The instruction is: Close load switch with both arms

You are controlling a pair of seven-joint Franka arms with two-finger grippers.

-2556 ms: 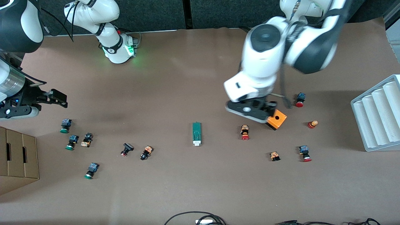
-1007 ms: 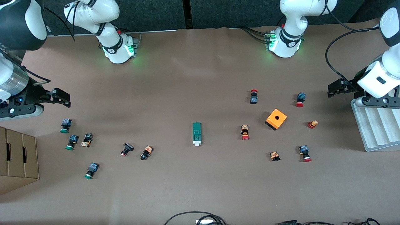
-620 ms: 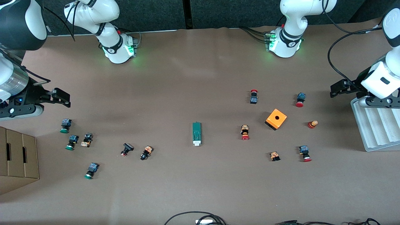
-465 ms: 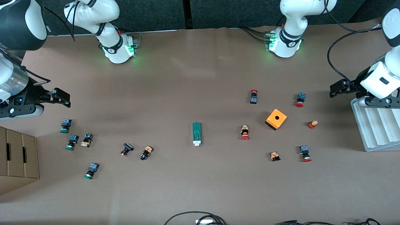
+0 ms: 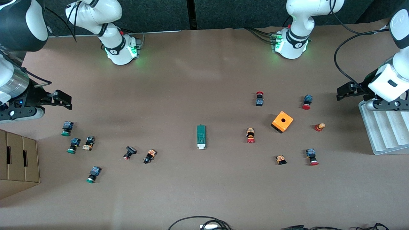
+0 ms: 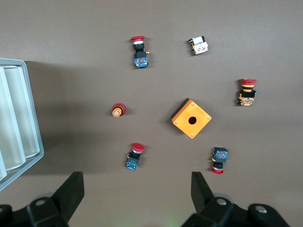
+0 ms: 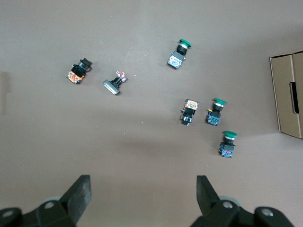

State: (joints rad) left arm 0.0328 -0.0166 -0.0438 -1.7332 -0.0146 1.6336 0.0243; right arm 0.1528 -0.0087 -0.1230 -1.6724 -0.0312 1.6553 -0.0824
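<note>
The load switch (image 5: 201,136), a narrow dark-green block with a white lever piece at its end nearer the front camera, lies flat on the brown table midway between the arms. It shows in neither wrist view. My left gripper (image 5: 342,92) is open and empty, up over the table beside the white tray at the left arm's end; its wrist view (image 6: 137,191) shows both fingers wide apart. My right gripper (image 5: 65,100) is open and empty, up over the table at the right arm's end; its wrist view (image 7: 143,191) shows the fingers wide apart.
An orange cube with a hole (image 5: 282,121) (image 6: 191,118) and several red-capped buttons lie toward the left arm's end. Several green-capped buttons lie toward the right arm's end. A white ridged tray (image 5: 388,127) and a cardboard box (image 5: 19,159) stand at the table's two ends.
The left arm has swung away from the orange cube to above the table beside the white tray, uncovering a red button. Over the last second both arms have barely moved.
</note>
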